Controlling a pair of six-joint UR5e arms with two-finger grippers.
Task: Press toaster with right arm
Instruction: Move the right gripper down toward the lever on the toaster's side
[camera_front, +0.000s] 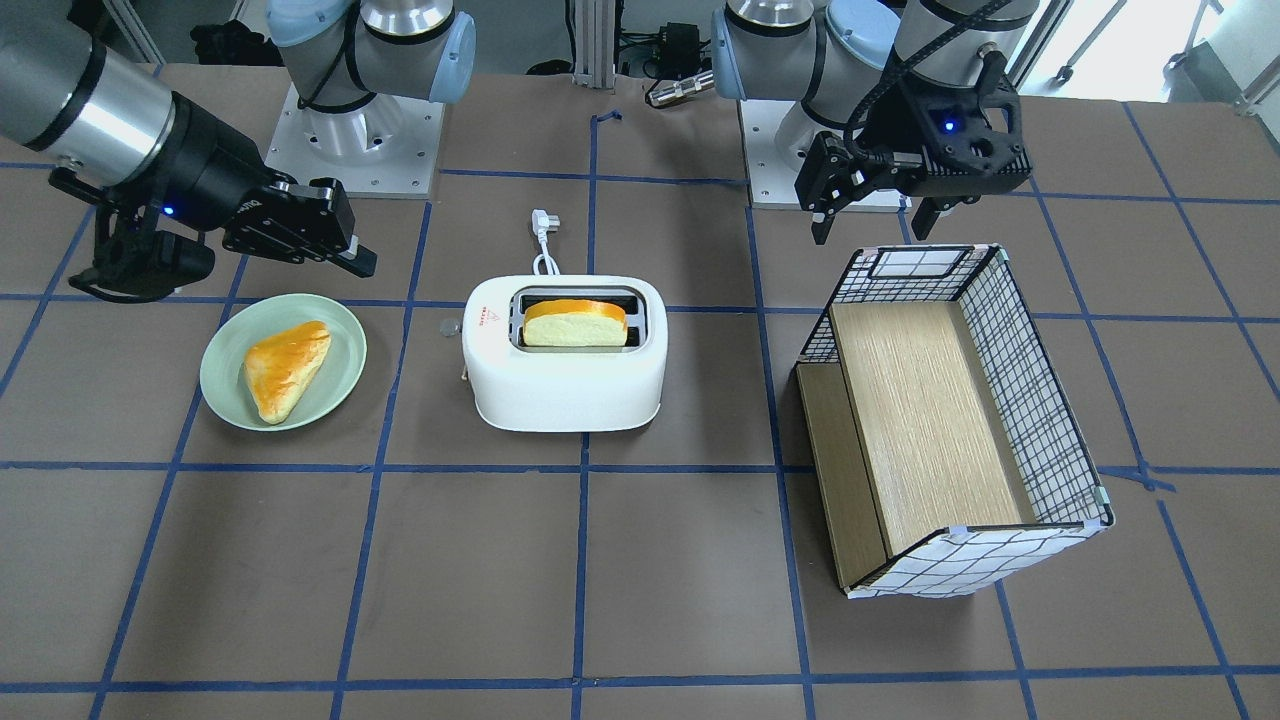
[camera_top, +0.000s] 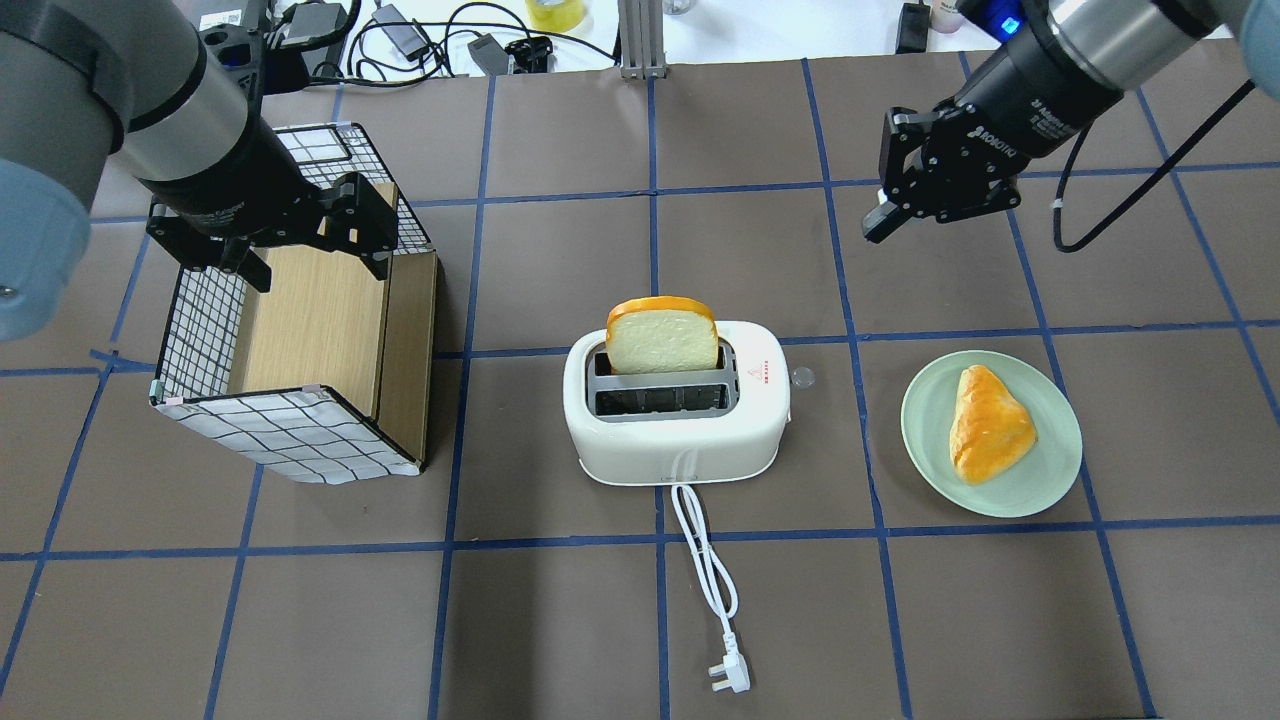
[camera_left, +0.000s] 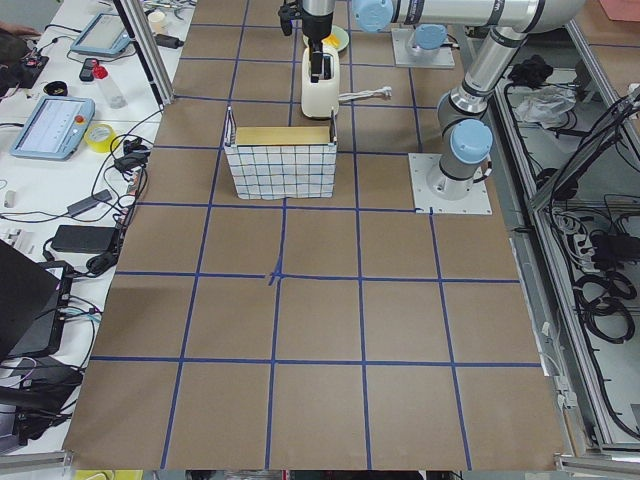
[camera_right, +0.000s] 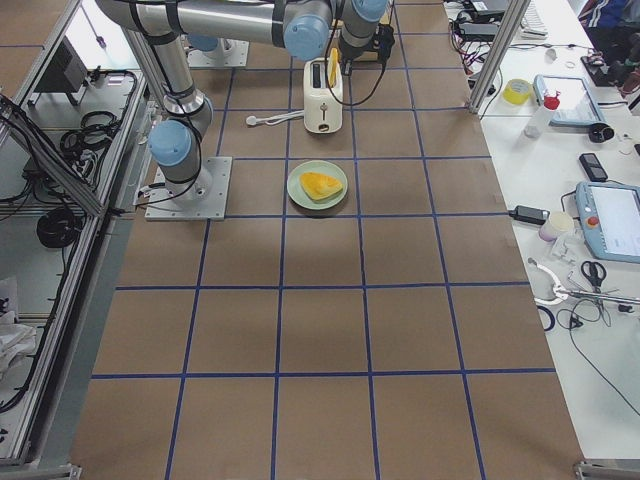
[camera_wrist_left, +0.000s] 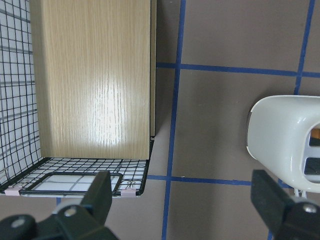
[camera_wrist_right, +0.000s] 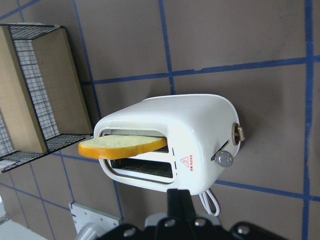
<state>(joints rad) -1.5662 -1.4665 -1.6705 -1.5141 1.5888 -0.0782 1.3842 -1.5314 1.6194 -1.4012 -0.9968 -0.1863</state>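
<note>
The white two-slot toaster (camera_top: 680, 450) stands mid-table, with a bread slice (camera_top: 662, 340) upright in its far slot. Its cord (camera_top: 705, 560) trails toward the robot. It also shows in the front view (camera_front: 565, 385) and the right wrist view (camera_wrist_right: 200, 125). A lever with a clear knob (camera_wrist_right: 225, 159) sticks out of the end that faces the plate. My right gripper (camera_top: 875, 222) is shut and empty. It hangs above the table, beyond and to the right of the toaster, apart from it. My left gripper (camera_top: 315, 265) is open and empty over the basket's far end.
A green plate (camera_top: 1060, 470) with a triangular pastry (camera_top: 990, 425) lies right of the toaster, below the right gripper. A wire-and-wood basket (camera_top: 290, 430) lies on its side left of the toaster. Cables and gear sit beyond the table's far edge.
</note>
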